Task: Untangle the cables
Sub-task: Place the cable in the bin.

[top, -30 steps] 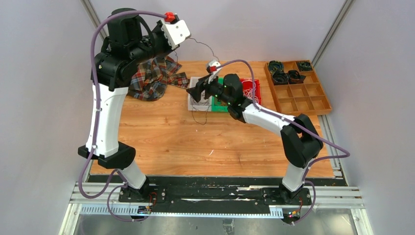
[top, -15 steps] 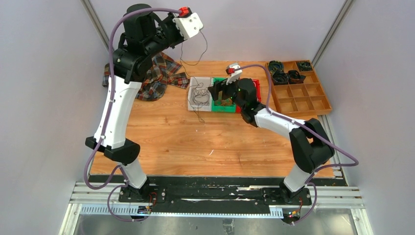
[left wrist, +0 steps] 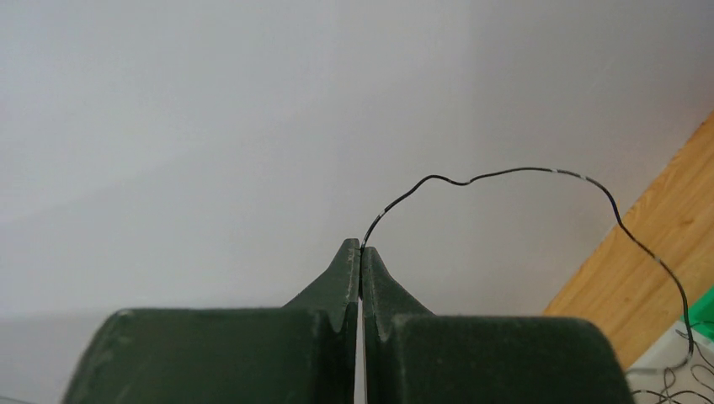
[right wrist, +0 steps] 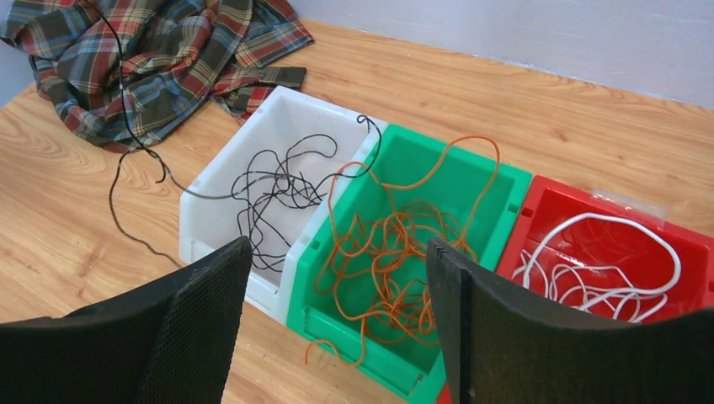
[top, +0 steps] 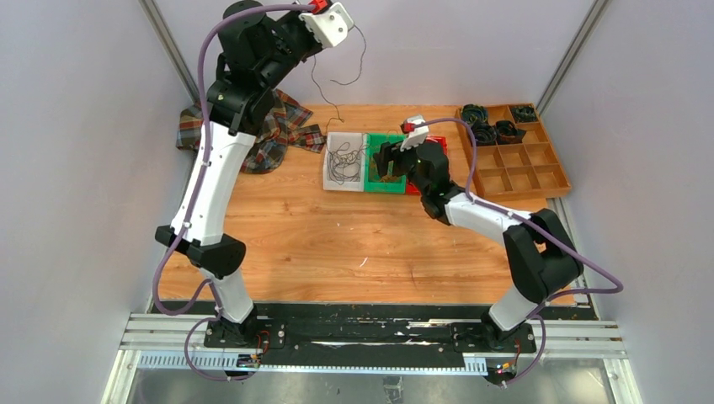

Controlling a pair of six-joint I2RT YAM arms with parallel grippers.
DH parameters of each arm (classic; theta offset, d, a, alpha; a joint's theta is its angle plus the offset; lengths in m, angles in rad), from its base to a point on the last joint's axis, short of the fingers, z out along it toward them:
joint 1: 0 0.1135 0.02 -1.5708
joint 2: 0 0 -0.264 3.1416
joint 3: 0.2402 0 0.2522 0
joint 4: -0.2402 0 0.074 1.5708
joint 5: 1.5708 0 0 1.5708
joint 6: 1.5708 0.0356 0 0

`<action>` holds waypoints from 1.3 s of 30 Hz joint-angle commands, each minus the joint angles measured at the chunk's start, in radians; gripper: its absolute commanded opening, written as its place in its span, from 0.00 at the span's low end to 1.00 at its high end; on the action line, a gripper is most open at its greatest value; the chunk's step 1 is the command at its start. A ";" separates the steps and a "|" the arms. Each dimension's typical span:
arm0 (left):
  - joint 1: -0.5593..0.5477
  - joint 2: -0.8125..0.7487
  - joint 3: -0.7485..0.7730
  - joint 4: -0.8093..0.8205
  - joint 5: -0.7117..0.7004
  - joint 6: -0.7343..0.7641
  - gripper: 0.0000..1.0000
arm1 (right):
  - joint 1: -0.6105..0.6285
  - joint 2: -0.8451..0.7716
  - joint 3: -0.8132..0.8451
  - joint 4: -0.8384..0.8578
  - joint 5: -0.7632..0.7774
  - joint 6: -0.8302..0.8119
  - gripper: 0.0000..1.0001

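My left gripper [top: 350, 27] [left wrist: 361, 249] is raised high at the back wall and is shut on a black cable [left wrist: 505, 171] partway along. That cable hangs in a loose arc [top: 364, 52] down toward the white bin [top: 330, 172] [right wrist: 221, 156], which holds more tangled black cables [right wrist: 278, 181]. One black strand trails out over the table and the shirt [right wrist: 126, 126]. The green bin [right wrist: 515, 198] holds tangled orange cables [right wrist: 396, 244]; one loop hangs over its front wall. The red bin [right wrist: 539, 206] holds a white cable [right wrist: 606, 269]. My right gripper [top: 386, 160] [right wrist: 337, 248] is open and empty above the green bin.
A crumpled plaid shirt [top: 269, 126] [right wrist: 160, 59] lies at the back left, next to the white bin. A wooden compartment tray [top: 522, 168] with dark coiled rolls [top: 488, 128] stands at the back right. The three bins stand side by side mid-table.
My left arm has moved slightly higher and toward the back wall, still holding the black cable up. My right gripper has moved right, from over the white bin to over the green bin.
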 commanded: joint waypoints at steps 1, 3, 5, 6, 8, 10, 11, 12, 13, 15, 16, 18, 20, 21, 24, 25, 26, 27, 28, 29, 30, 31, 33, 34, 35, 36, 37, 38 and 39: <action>-0.008 0.019 -0.040 0.134 -0.038 0.012 0.00 | -0.012 -0.045 -0.031 0.053 0.045 0.004 0.75; -0.008 0.032 -0.045 0.155 -0.045 0.013 0.00 | -0.013 -0.052 -0.037 0.057 0.048 0.003 0.75; -0.008 0.045 -0.053 0.185 -0.057 0.013 0.00 | -0.015 -0.059 -0.043 0.063 0.051 -0.002 0.75; -0.008 0.050 -0.055 0.203 -0.063 0.013 0.00 | -0.017 -0.061 -0.052 0.070 0.054 -0.004 0.75; -0.008 0.065 -0.050 0.220 -0.071 0.018 0.00 | -0.020 -0.064 -0.057 0.074 0.057 -0.002 0.75; -0.008 0.074 -0.057 0.226 -0.075 0.024 0.00 | -0.024 -0.068 -0.065 0.076 0.061 0.002 0.75; -0.008 0.076 -0.073 0.235 -0.080 0.032 0.00 | -0.025 -0.071 -0.073 0.082 0.062 0.000 0.75; -0.008 0.075 -0.095 0.247 -0.084 0.042 0.00 | -0.026 -0.074 -0.081 0.085 0.066 -0.001 0.75; -0.008 0.074 -0.116 0.262 -0.090 0.050 0.00 | -0.028 -0.078 -0.087 0.087 0.070 -0.003 0.75; -0.008 0.075 -0.145 0.270 -0.097 0.054 0.00 | -0.032 -0.089 -0.101 0.093 0.076 -0.009 0.75; -0.008 0.078 -0.157 0.264 -0.095 0.051 0.00 | -0.034 -0.095 -0.110 0.094 0.081 -0.012 0.75; -0.008 0.077 -0.181 0.232 -0.086 0.032 0.00 | -0.038 -0.111 -0.124 0.094 0.092 -0.016 0.74; -0.008 0.067 -0.241 0.216 -0.081 0.001 0.00 | -0.045 -0.134 -0.143 0.096 0.104 -0.018 0.75; -0.008 0.057 -0.265 0.215 -0.077 -0.014 0.00 | -0.051 -0.140 -0.153 0.098 0.106 -0.018 0.75; -0.008 0.025 -0.395 0.215 -0.061 -0.053 0.00 | -0.069 -0.170 -0.179 0.101 0.118 -0.008 0.75; -0.008 0.016 -0.435 0.217 -0.053 -0.063 0.00 | -0.076 -0.177 -0.190 0.101 0.122 0.000 0.75; -0.008 0.006 -0.469 0.220 -0.046 -0.073 0.00 | -0.080 -0.184 -0.196 0.103 0.123 0.005 0.75; -0.008 -0.002 -0.500 0.223 -0.041 -0.084 0.00 | -0.085 -0.190 -0.203 0.104 0.126 0.009 0.75; -0.008 -0.007 -0.526 0.221 -0.036 -0.090 0.00 | -0.089 -0.196 -0.209 0.104 0.130 0.013 0.75; -0.008 -0.013 -0.546 0.218 -0.031 -0.097 0.00 | -0.091 -0.201 -0.216 0.104 0.135 0.017 0.74; -0.008 -0.015 -0.564 0.214 -0.029 -0.106 0.00 | -0.095 -0.204 -0.222 0.104 0.137 0.022 0.74; -0.008 -0.015 -0.577 0.204 -0.027 -0.115 0.00 | -0.098 -0.208 -0.227 0.105 0.137 0.025 0.74; -0.008 -0.016 -0.606 0.186 -0.018 -0.124 0.00 | -0.102 -0.211 -0.235 0.104 0.142 0.030 0.74; -0.008 -0.017 -0.623 0.181 -0.017 -0.125 0.00 | -0.104 -0.211 -0.239 0.105 0.144 0.033 0.74; -0.008 -0.019 -0.642 0.182 -0.018 -0.124 0.00 | -0.106 -0.212 -0.243 0.104 0.146 0.035 0.74; -0.008 -0.020 -0.663 0.188 -0.024 -0.124 0.00 | -0.108 -0.214 -0.245 0.105 0.148 0.037 0.74; -0.008 -0.020 -0.684 0.196 -0.028 -0.122 0.00 | -0.109 -0.215 -0.248 0.104 0.150 0.040 0.74; -0.008 -0.020 -0.705 0.203 -0.031 -0.115 0.00 | -0.111 -0.217 -0.250 0.104 0.151 0.043 0.74; -0.008 -0.018 -0.732 0.210 -0.031 -0.111 0.00 | -0.112 -0.220 -0.253 0.103 0.152 0.043 0.74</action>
